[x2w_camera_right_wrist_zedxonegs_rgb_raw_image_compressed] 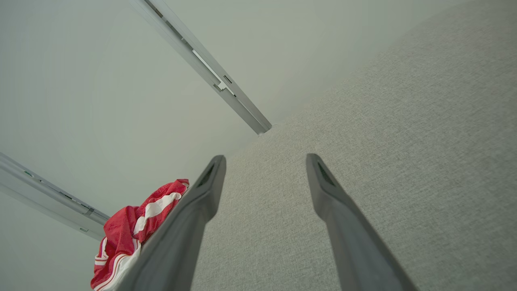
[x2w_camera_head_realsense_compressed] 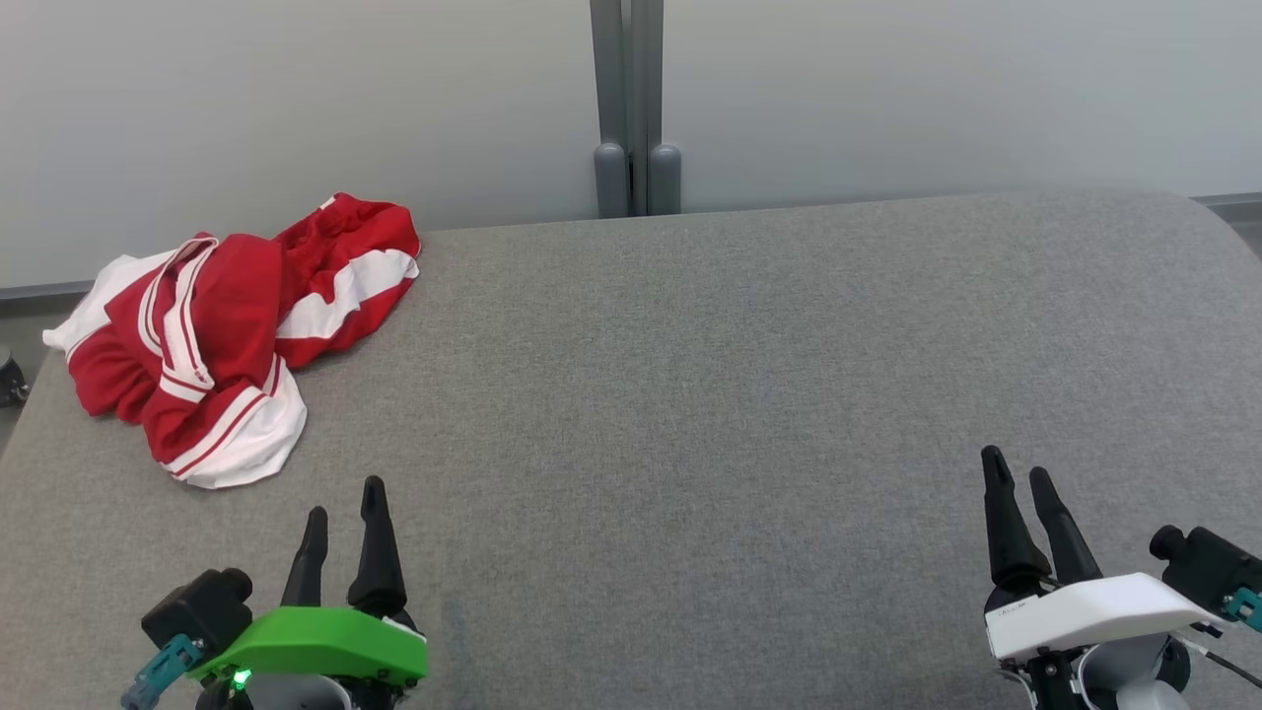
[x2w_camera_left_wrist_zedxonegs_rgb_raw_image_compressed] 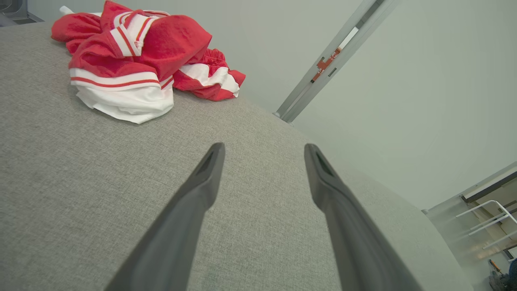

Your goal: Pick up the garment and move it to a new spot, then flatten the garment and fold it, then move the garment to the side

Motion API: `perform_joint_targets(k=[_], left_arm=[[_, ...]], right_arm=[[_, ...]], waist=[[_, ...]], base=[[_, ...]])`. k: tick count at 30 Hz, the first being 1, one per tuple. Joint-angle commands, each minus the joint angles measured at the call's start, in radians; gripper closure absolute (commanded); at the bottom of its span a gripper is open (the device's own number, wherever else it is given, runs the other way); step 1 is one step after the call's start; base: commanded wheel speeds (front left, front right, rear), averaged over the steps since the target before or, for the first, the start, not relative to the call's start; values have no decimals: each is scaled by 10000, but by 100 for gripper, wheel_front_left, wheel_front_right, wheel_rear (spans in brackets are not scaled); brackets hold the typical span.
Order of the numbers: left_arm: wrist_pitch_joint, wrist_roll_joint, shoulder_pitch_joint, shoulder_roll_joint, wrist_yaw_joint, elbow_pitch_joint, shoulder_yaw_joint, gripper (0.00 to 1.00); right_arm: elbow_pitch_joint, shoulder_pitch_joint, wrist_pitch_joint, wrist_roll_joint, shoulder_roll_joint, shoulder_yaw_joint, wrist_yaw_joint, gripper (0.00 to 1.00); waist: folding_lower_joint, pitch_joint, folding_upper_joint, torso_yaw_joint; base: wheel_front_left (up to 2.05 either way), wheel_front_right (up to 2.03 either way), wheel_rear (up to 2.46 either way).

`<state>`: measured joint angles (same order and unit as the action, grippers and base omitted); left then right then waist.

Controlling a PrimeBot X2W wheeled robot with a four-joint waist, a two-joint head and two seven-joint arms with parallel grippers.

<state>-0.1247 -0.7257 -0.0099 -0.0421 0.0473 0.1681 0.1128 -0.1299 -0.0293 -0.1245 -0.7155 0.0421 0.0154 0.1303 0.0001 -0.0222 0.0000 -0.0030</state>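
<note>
Up in the upper left of the head view, your garment [x2w_camera_head_realsense_compressed: 227,325] lies crumpled near the far corner of the grey counter [x2w_camera_head_realsense_compressed: 690,394], its red and white folds heaped on themselves. Your left jaws sit at the lower left, spread wide and holding nothing. They are the nearer pair, so probably the one to reach. Your right jaws, at the lower right, are equally wide and empty, well apart from the cloth. The bare middle looks suited for flattening.

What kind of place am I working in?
Probably an office or lab test bay: a grey fabric-covered surface, pale partition panels joined by a metal post, and a lone crumpled garment.
</note>
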Motion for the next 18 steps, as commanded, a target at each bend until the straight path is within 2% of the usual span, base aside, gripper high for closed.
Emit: perform_joint_targets(k=[1,18], left_arm=[[-128,494,25,-72,85,-102,82,0],[-585,2450,140,-89,328,369,426,0]], right_arm=[[179,-3,-134,527,58,-39,4,0],[34,42,-588,2784,75,-195,4,0]], waist=[[0,-5,0,7],[0,-30,0,4]], base=[[0,0,0],[0,0,0]])
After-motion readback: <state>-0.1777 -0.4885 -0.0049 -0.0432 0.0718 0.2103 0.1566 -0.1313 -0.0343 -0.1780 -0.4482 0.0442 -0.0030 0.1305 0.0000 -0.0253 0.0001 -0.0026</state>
